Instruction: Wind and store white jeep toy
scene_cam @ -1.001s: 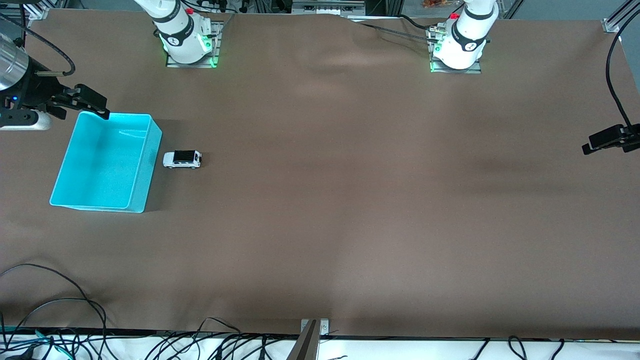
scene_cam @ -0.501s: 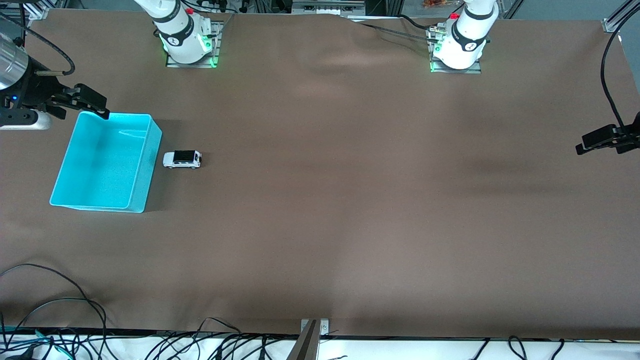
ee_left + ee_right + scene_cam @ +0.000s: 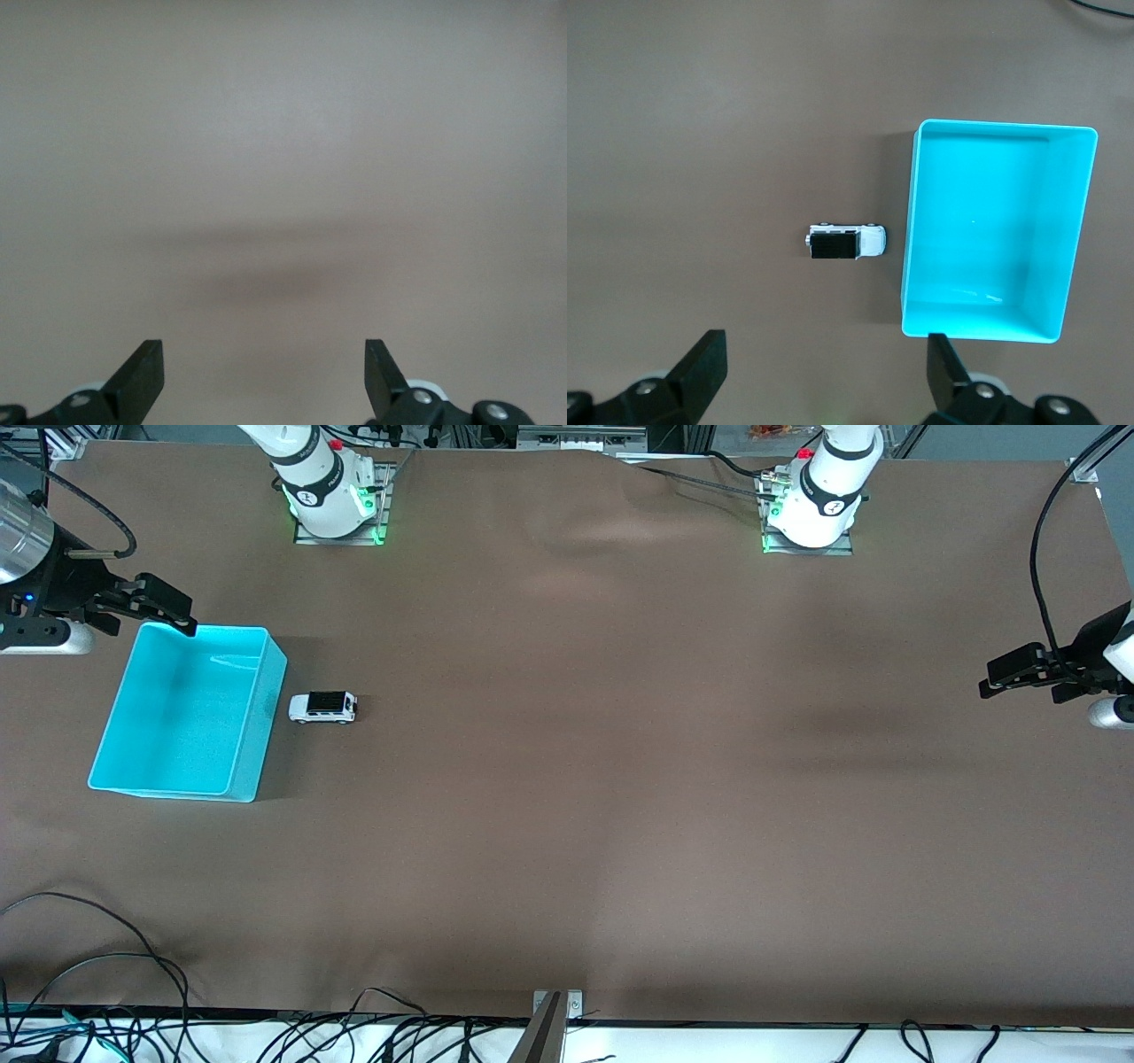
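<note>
The white jeep toy (image 3: 322,708) (image 3: 846,242), with its black roof, stands on the brown table right beside the cyan bin (image 3: 260,731) (image 3: 992,230), apart from it. The bin holds nothing. My right gripper (image 3: 182,615) (image 3: 824,354) hangs open and empty, high over the bin's corner that lies toward the robots' bases. My left gripper (image 3: 990,683) (image 3: 264,359) is open too, with nothing between its fingers, over bare table at the left arm's end.
The two arm bases (image 3: 332,500) (image 3: 811,509) stand along the table's edge farthest from the front camera. Loose black cables (image 3: 106,957) and a metal bracket (image 3: 556,1005) lie at the edge nearest to it. A black cable (image 3: 1045,549) loops above the left gripper.
The left gripper has moved in from the table's end toward the middle. The right gripper, the jeep and the bin have stayed put.
</note>
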`<state>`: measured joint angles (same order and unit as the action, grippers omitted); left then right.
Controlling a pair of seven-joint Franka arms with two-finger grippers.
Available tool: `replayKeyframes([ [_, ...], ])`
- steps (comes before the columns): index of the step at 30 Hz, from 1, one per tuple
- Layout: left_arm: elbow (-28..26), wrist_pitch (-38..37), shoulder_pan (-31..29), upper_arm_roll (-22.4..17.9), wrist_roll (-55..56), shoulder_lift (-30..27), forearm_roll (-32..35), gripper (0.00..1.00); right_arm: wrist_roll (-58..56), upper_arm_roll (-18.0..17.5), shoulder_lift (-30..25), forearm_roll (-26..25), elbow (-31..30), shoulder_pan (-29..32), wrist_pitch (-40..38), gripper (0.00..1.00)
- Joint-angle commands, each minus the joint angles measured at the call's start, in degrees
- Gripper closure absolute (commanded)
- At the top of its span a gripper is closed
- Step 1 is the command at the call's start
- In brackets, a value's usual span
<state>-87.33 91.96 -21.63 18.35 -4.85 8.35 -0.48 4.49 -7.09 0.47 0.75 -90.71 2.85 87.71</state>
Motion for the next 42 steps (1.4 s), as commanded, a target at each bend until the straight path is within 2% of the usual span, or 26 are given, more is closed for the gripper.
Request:
replayKeyframes([
  [1, 0.23, -1.08, -0.34, 0.11, -0.69, -0.71, 1.27, 0.00, 0.52, -0.11, -0.12, -0.57, 0.80, 0.31, -0.70, 0.00],
  [23, 0.14, -1.17, 1.06, -0.77, -0.69, -0.71, 1.27, 0.00, 1.05, -0.38, 0.23, -0.31, 0.62, 0.31, -1.31, 0.00],
  [30, 0.14, -1.79, 8.18, -7.79, -0.69, -0.97, 1.27, 0.00, 1.31, -0.46, 0.23, -0.22, 0.53, 0.23, -1.22, 0.00],
  [36, 0.14, -1.79, 10.55, -9.64, -0.69, -1.23, 1.27, 0.00, 1.31, -0.38, 0.32, -0.05, 0.45, 0.23, -1.31, 0.00],
  [42, 0.06, -1.96, 15.91, -15.17, -0.69, -1.59, 1.27, 0.00, 1.31, -0.46, 0.32, 0.04, -0.61, 0.23, -0.87, 0.00],
])
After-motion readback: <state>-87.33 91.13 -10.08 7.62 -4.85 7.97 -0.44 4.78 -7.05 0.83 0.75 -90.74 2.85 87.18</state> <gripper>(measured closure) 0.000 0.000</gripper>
